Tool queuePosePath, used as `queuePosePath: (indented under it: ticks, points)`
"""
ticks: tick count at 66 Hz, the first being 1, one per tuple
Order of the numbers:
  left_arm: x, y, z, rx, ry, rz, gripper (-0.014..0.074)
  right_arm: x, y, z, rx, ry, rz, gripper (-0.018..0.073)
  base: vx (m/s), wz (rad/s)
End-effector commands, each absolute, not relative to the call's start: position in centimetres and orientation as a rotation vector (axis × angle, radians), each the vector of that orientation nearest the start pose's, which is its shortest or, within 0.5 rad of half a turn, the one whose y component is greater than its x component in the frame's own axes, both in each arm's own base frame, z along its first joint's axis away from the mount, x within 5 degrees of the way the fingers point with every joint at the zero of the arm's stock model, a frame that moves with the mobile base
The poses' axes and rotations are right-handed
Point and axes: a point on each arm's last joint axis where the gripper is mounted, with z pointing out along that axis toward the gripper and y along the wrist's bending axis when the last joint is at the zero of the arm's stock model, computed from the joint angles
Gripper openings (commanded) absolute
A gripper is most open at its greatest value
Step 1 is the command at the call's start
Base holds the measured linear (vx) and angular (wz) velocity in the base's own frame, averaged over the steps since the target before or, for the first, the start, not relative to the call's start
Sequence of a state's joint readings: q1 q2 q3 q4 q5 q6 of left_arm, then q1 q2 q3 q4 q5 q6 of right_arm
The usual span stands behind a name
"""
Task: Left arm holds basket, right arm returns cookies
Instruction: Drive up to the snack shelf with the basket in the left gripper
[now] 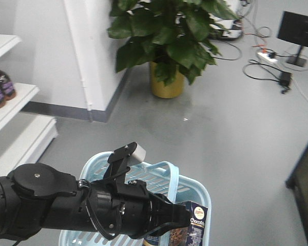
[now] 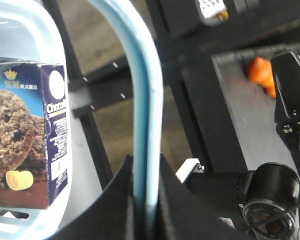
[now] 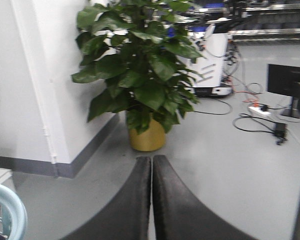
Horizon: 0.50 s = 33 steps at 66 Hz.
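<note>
The left gripper (image 2: 146, 210) clamped the basket (image 1: 196, 183) by its handle (image 2: 142, 110) to carry it, cookies (image 2: 25, 135) standing at nine o'clock, while the right gripper (image 3: 151, 195) sat closed, empty.

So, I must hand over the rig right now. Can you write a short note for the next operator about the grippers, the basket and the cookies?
The left gripper is shut on the handle of the basket.
The right gripper is shut and empty, and faces the potted plant.
The cookies stand upright inside the basket.
Done: the basket is held.
Left: the right arm must open, take the cookies out and return them.
</note>
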<state>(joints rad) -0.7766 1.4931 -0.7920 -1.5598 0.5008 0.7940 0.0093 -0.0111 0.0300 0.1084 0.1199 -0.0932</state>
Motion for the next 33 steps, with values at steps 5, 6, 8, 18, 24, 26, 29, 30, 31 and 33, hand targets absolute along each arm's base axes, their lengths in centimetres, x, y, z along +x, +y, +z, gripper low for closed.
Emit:
queuePosePath:
  ticks: [5, 6, 8, 18, 24, 26, 29, 30, 31, 33]
  points:
    - [18.18, -24.13, 25.81, 0.335, 2.361, -1.390, -0.0006, 5.59, 0.07, 20.08, -0.002, 1.536, 0.013, -0.0008, 0.23, 0.53]
    - [18.20, -24.12, 25.81, 0.333, 2.361, -1.387, -0.0006, 5.59, 0.07, 20.08, -0.002, 1.536, 0.013, -0.0008, 0.22, 0.58]
    - [18.22, -24.11, 25.80, 0.332, 2.360, -1.386, -0.0006, 5.59, 0.07, 20.08, -0.002, 1.536, 0.013, -0.0008, 0.22, 0.61]
    - [18.22, -24.11, 25.80, 0.332, 2.360, -1.386, -0.0006, 5.59, 0.07, 20.08, -0.002, 1.536, 0.013, -0.0008, 0.21, 0.67]
    - [18.22, -24.11, 25.80, 0.332, 2.360, -1.386, -0.0006, 5.59, 0.07, 20.08, -0.002, 1.536, 0.013, -0.0008, 0.20, 0.68]
    - [18.22, -24.11, 25.80, 0.332, 2.360, -1.386, -0.0006, 5.59, 0.07, 20.08, -0.002, 1.536, 0.013, -0.0008, 0.20, 0.67]
    - [18.22, -24.11, 25.80, 0.332, 2.360, -1.386, -0.0006, 5.59, 0.07, 20.08, -0.002, 1.536, 0.013, -0.0008, 0.19, 0.66]
    - [18.22, -24.11, 25.80, 0.332, 2.360, -1.386, -0.0006, 5.59, 0.07, 20.08, -0.002, 1.536, 0.013, -0.0008, 0.19, 0.66]
    - [18.22, -24.11, 25.80, 0.332, 2.360, -1.386, -0.0006, 5.59, 0.07, 20.08, -0.002, 1.536, 0.013, -0.0008, 0.19, 0.65]
    - [18.22, -24.11, 25.80, 0.332, 2.360, -1.386, -0.0006, 5.59, 0.07, 20.08, -0.002, 1.536, 0.013, -0.0008, 0.19, 0.64]
